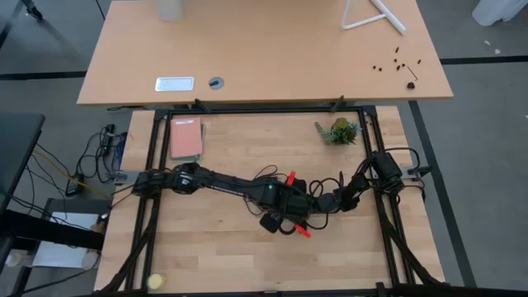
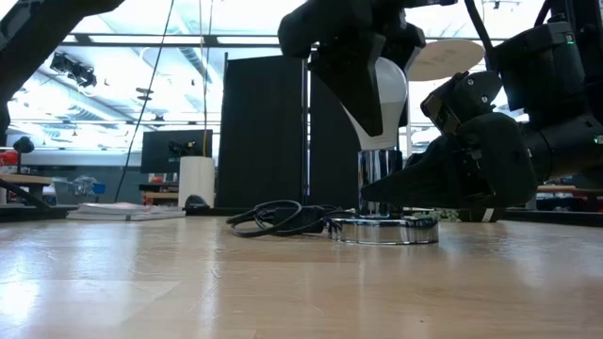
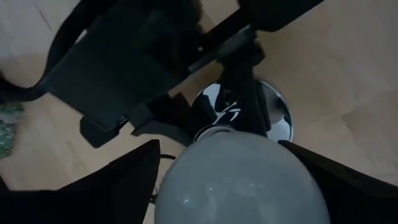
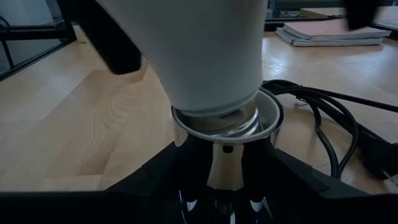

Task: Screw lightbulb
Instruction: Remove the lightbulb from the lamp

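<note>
The white lightbulb stands upright with its grey base in the silvery socket, whose round disc rests on the table. My left gripper comes down over the bulb from above, open, one finger on each side. A thin gap shows at one finger; at the other I cannot tell whether it touches. My right gripper reaches in level from the table's right, shut on the socket below the bulb. In the high view both grippers hide the bulb. My right gripper pinches the socket's upright silvery stem between its two fingers, just below the rim that takes the bulb's base. The fingers come in nearly level from the table's right side. The socket stands upright with its disc on the table.
The socket's black cord lies coiled on the table beside the disc. A stack of notebooks lies at the far left and a small green plant at the far right. A small yellow object sits near the front left corner.
</note>
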Action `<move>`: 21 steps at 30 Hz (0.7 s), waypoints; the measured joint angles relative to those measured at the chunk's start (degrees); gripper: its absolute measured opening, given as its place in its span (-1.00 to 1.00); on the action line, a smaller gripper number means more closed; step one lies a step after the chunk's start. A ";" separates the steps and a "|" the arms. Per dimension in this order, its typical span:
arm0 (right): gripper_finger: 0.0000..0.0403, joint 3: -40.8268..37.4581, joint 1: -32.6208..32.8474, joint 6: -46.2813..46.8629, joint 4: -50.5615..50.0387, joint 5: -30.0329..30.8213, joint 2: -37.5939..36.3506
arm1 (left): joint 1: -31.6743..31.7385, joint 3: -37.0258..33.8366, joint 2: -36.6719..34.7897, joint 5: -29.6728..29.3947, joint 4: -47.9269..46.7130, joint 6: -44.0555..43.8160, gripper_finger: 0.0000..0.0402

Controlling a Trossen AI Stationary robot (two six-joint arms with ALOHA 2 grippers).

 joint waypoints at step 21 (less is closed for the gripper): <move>-0.02 0.02 0.13 0.90 -0.61 0.07 -0.02 | 0.26 0.46 0.07 -1.48 -3.76 -9.14 0.30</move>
